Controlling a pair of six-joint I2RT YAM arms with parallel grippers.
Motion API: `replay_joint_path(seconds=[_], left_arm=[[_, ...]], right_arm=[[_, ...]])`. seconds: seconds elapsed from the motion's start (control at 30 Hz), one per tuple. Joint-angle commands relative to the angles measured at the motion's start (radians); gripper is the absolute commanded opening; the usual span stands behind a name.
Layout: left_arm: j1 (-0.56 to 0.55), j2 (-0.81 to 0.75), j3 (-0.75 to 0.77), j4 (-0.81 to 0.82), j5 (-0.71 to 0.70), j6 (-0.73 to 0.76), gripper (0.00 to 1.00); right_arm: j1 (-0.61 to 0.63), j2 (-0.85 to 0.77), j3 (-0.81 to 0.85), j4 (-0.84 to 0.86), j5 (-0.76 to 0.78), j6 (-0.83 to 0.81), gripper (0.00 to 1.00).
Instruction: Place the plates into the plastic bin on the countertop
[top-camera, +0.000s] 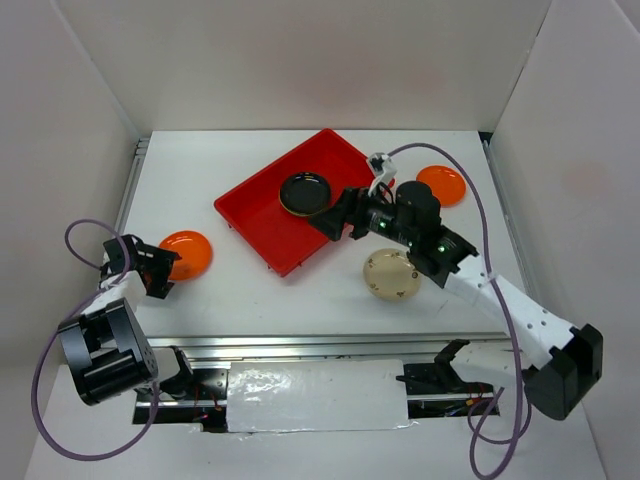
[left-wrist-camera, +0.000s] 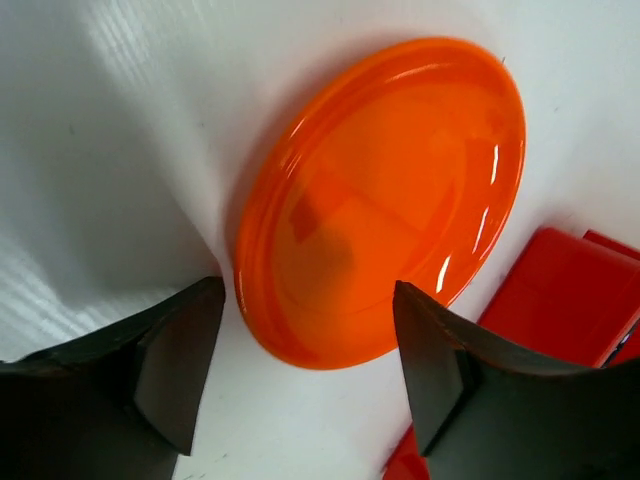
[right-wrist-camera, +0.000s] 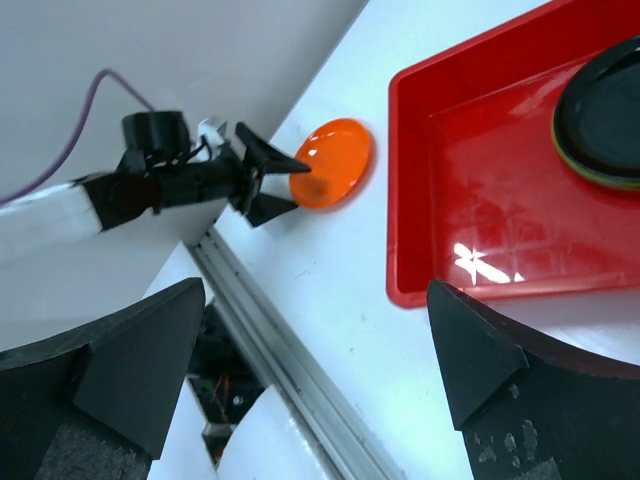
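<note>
The red plastic bin (top-camera: 262, 215) lies on the white countertop (top-camera: 250, 290), with a black plate (top-camera: 304, 193) in it; a yellow-green rim shows under that plate. An orange plate (top-camera: 186, 254) lies left of the bin. A second orange plate (top-camera: 441, 185) lies to its right, and a beige speckled plate (top-camera: 391, 275) lies in front. My left gripper (top-camera: 164, 268) is open and empty at the near edge of the left orange plate (left-wrist-camera: 385, 200), one finger (left-wrist-camera: 180, 360) on each side. My right gripper (top-camera: 338, 215) is open and empty above the bin's near right rim (right-wrist-camera: 480, 290). The other plates are out of the left wrist view.
White walls stand close around the countertop. A metal rail (top-camera: 300, 345) runs along the near edge, with the arm bases and cables in front of it. In the right wrist view the left arm (right-wrist-camera: 180, 180) reaches the orange plate (right-wrist-camera: 333, 163) beside the rail (right-wrist-camera: 290, 360).
</note>
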Motion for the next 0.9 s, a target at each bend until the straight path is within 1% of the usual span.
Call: replay_joint_path(seconds=[0.0, 0.03, 0.1, 0.13, 0.17, 0.2, 0.23, 0.3, 0.37, 0.4, 0.43, 0.47, 0.53, 0.6, 0.63, 0.67, 0.7, 0.73, 0.77, 0.83, 0.87], left_arm=[[-0.002, 0.069, -0.034, 0.041, -0.035, -0.029, 0.82], [-0.002, 0.077, -0.038, 0.043, -0.038, -0.034, 0.75], [-0.002, 0.088, -0.049, 0.055, -0.045, -0.04, 0.69], [-0.004, 0.088, -0.055, 0.063, -0.047, -0.045, 0.58], [-0.002, 0.088, -0.061, 0.067, -0.047, -0.049, 0.51], [-0.004, 0.085, -0.066, 0.067, -0.045, -0.052, 0.42], [-0.002, 0.082, -0.069, 0.072, -0.042, -0.055, 0.29], [-0.002, 0.069, -0.074, 0.06, -0.056, -0.069, 0.25], [-0.002, 0.051, -0.078, 0.057, -0.062, -0.08, 0.19], [-0.004, 0.034, -0.075, 0.043, -0.071, -0.081, 0.13], [-0.002, 0.023, -0.074, 0.032, -0.076, -0.084, 0.01], [-0.002, -0.004, -0.057, 0.015, -0.08, -0.081, 0.0], [-0.002, -0.053, -0.031, -0.069, -0.109, -0.078, 0.0], [-0.002, -0.169, 0.012, -0.156, -0.108, -0.075, 0.0], [-0.002, -0.218, 0.032, -0.182, -0.158, -0.065, 0.0], [-0.002, -0.31, 0.073, -0.205, -0.169, -0.058, 0.0], [-0.004, -0.349, 0.101, -0.222, -0.179, -0.049, 0.0], [-0.008, -0.384, 0.132, -0.273, -0.198, -0.037, 0.0], [-0.013, -0.432, 0.19, -0.288, -0.208, -0.031, 0.0], [-0.034, -0.448, 0.26, -0.286, -0.191, -0.011, 0.0], [-0.045, -0.431, 0.277, -0.272, -0.141, -0.005, 0.0]], right_arm=[[0.007, -0.113, -0.061, 0.099, -0.009, 0.029, 1.0], [0.005, -0.131, -0.067, 0.084, -0.001, 0.033, 1.0], [-0.011, -0.179, -0.081, 0.065, 0.014, 0.038, 1.0], [-0.019, -0.191, -0.084, 0.045, 0.023, 0.044, 1.0], [-0.028, -0.214, -0.089, 0.045, 0.025, 0.047, 1.0], [-0.043, -0.226, -0.089, 0.019, 0.025, 0.055, 1.0], [-0.05, -0.237, -0.093, 0.006, 0.025, 0.058, 1.0], [-0.065, -0.279, -0.11, 0.001, 0.03, 0.07, 1.0], [-0.076, -0.314, -0.122, -0.01, 0.039, 0.076, 1.0], [-0.086, -0.325, -0.129, -0.015, 0.042, 0.076, 1.0], [-0.093, -0.335, -0.13, -0.031, 0.043, 0.073, 1.0], [-0.1, -0.355, -0.133, -0.038, 0.046, 0.073, 1.0], [-0.123, -0.371, -0.139, -0.063, 0.047, 0.072, 1.0], [-0.145, -0.397, -0.146, -0.077, 0.043, 0.072, 1.0], [-0.165, -0.404, -0.147, -0.093, 0.042, 0.073, 1.0], [-0.179, -0.42, -0.149, -0.1, 0.039, 0.072, 1.0], [-0.188, -0.429, -0.149, -0.108, 0.042, 0.073, 1.0], [-0.2, -0.434, -0.147, -0.134, 0.05, 0.076, 1.0], [-0.223, -0.443, -0.146, -0.148, 0.059, 0.076, 1.0], [-0.249, -0.444, -0.139, -0.209, 0.132, 0.101, 1.0], [-0.277, -0.437, -0.138, -0.232, 0.164, 0.109, 1.0]])
